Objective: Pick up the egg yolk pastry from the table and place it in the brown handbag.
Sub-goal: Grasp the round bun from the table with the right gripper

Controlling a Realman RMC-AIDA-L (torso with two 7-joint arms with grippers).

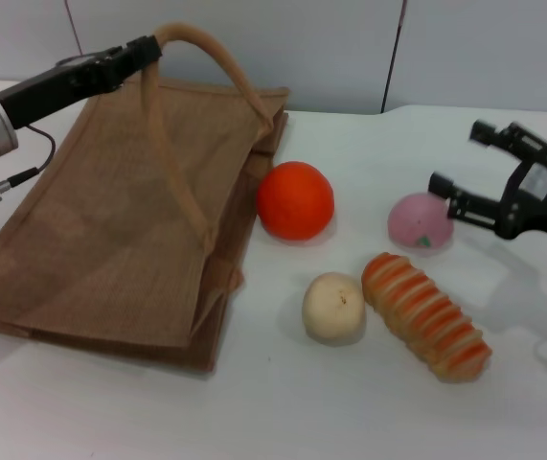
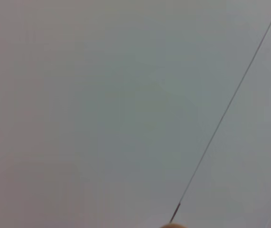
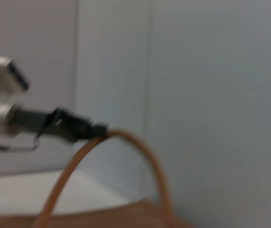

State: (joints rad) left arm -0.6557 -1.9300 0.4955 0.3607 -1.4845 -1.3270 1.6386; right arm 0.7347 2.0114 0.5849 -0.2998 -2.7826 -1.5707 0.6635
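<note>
- Egg yolk pastry [image 1: 332, 306] lies free on the table [image 1: 350, 412], just right of the bag's near corner, just beside the striped bread roll [image 1: 428, 316] and possibly touching it; we log it as not yet picked up.
- Brown handbag [image 1: 110, 240]: largest item, lying flat on the left half of the table; one rope handle [image 1: 217, 57] is raised clear of the cloth, which should lift the mouth open.
- Left gripper [image 1: 150, 48]: closed on the top of that handle and holding it up; the right wrist view shows the same clamp on the loop [image 3: 126, 142]; the left wrist view shows only wall.
- Right gripper [image 1: 467, 165]: fingers spread wide, nothing held; it hangs at the table's right side, just beside the pink ball [image 1: 420, 221].
- Orange [image 1: 295, 199]: between bag and ball, behind the pastry.
- Key relation: the pastry sits to the left of the right gripper and nearer the robot, with the pink ball and roll close to that path; being round, it has no long axis to align with; the right arm is the nearer free one, so we judge it takes the pick.
- Risk, our estimate: nudging the roll on descent.
</note>
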